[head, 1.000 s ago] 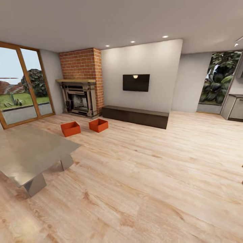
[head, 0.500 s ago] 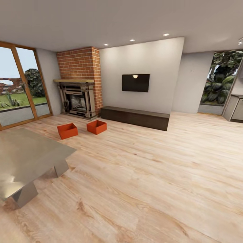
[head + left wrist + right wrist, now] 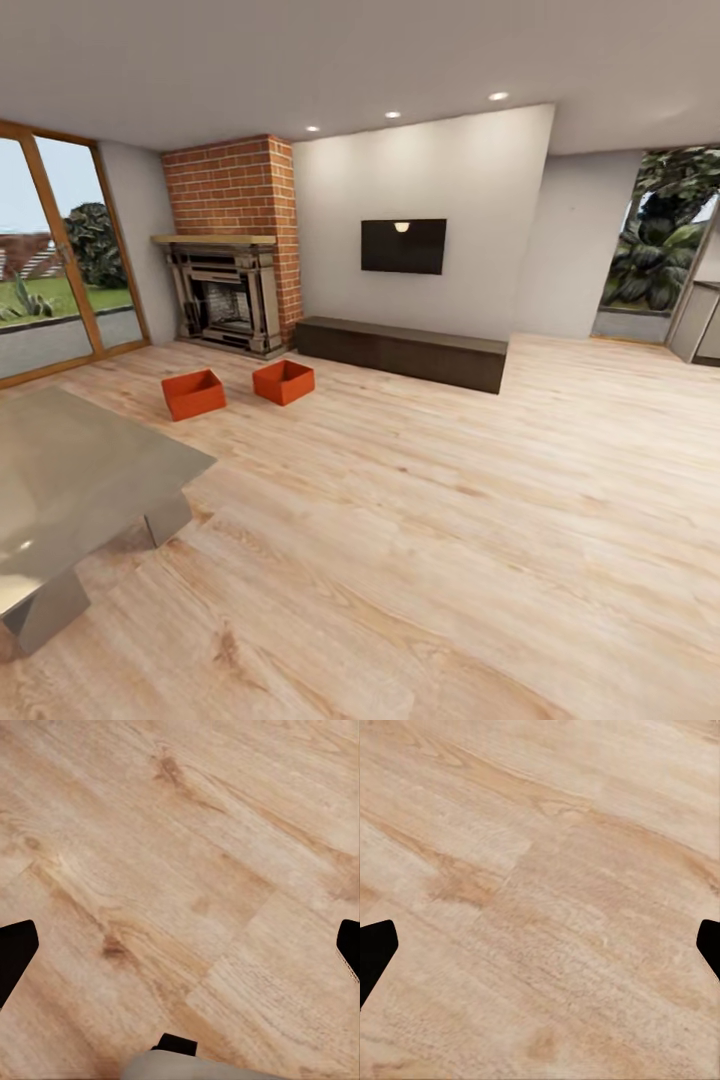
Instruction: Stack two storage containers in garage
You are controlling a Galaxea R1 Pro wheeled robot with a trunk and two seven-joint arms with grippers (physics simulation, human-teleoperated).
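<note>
The two storage containers stand side by side on the light wood-plank floor (image 3: 420, 520) of the living room, in front of the fireplace: the left container (image 3: 194, 394) and the right container (image 3: 284, 381), both orange-red, lidless and apart from each other. They are far ahead of me, to the left. My left gripper (image 3: 182, 952) is open, its dark fingertips (image 3: 15, 954) spread wide over bare planks. My right gripper (image 3: 542, 949) is open too, its fingertips (image 3: 373, 949) wide apart above the floor, holding nothing.
A grey coffee table (image 3: 70, 480) juts in at the near left. A red brick fireplace (image 3: 235, 250) and a long dark bench chest (image 3: 400, 352) line the far wall. A wood-framed glass door (image 3: 50, 260) is at the left, a planted opening (image 3: 655, 250) at the right.
The whole head view has shifted: the table has slid toward the lower left edge and the far wall looks a little nearer, so the camera moved. The containers themselves stay put.
</note>
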